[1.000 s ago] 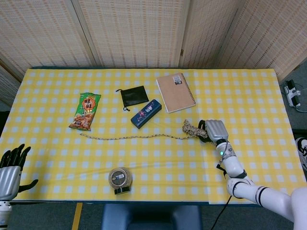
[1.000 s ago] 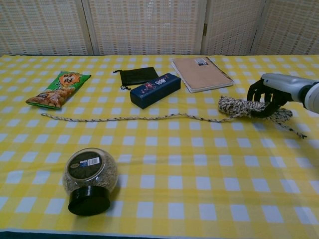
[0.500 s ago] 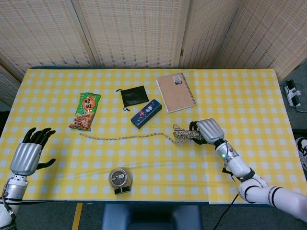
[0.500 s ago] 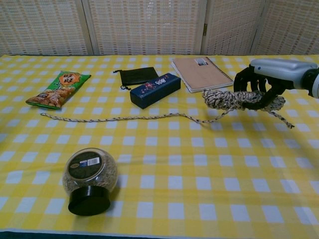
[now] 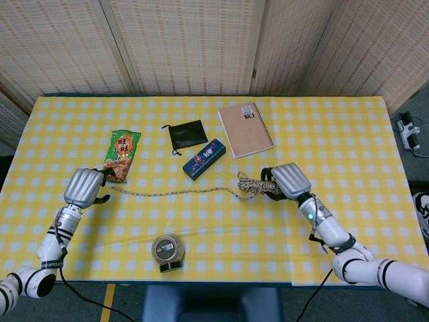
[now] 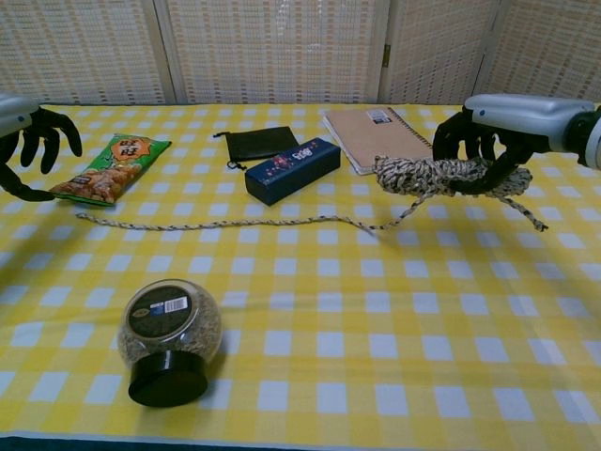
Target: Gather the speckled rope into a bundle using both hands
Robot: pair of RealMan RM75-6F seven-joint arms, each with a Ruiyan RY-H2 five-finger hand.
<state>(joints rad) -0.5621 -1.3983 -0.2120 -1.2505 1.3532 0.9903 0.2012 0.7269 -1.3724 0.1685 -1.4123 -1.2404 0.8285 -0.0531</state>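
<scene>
**Right hand bunching the rope, left hand arriving at the loose end**

Right hand (image 5: 287, 181) is gripping a wad of the speckled rope (image 5: 253, 186) in the head view, while a long strand is trailing left across the checked tablecloth (image 5: 221, 228) to the left hand (image 5: 83, 187), which is hovering over the far tip beside the snack packet (image 5: 120, 155).

From the chest view, the left hand (image 6: 23, 141) is spread and holding nothing — the straight stretch is lying ungathered. Judging by this, roughly the right-hand portion is bundled; only a single strand remains.
</scene>
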